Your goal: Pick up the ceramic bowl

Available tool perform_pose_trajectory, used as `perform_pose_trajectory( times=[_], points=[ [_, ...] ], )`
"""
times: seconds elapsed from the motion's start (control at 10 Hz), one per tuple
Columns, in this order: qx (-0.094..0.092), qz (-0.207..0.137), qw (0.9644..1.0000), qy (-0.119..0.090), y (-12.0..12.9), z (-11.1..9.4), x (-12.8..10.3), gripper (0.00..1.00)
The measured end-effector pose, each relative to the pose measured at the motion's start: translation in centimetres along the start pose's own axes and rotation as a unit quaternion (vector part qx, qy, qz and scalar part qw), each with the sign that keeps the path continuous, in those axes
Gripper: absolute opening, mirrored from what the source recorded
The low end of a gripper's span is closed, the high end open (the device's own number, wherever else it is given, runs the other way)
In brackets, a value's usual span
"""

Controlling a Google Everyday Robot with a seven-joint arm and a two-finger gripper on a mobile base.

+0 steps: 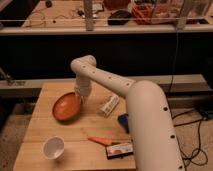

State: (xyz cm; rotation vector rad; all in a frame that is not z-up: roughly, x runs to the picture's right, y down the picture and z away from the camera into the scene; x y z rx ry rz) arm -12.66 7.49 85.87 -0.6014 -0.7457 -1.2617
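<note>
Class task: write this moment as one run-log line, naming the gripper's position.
gripper: at right rim of wide orange-brown ceramic bowl | bowl: on wooden table, tilted, right rim lifted | small white cup: front left

The table (50, 127) is showing a pale, matt wood-grain top, while the arm (145, 115) is presenting a smooth, off-white plastic-looking shell dotted with small dark holes, ending in the gripper (80, 96) at the rim of the ceramic bowl (66, 107). The ceramic bowl is displaying a smooth terracotta glaze with a soft sheen inside, and the white cup (53, 147) is appearing smooth and matt, its material not determinable
</note>
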Motion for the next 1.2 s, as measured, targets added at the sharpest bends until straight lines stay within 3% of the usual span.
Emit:
perform_pose_trajectory(
  times=[1.2],
  points=[
    [-0.005,-0.02,0.9993,0.032,-1.7,0.5,0.3,0.01]
  ],
)
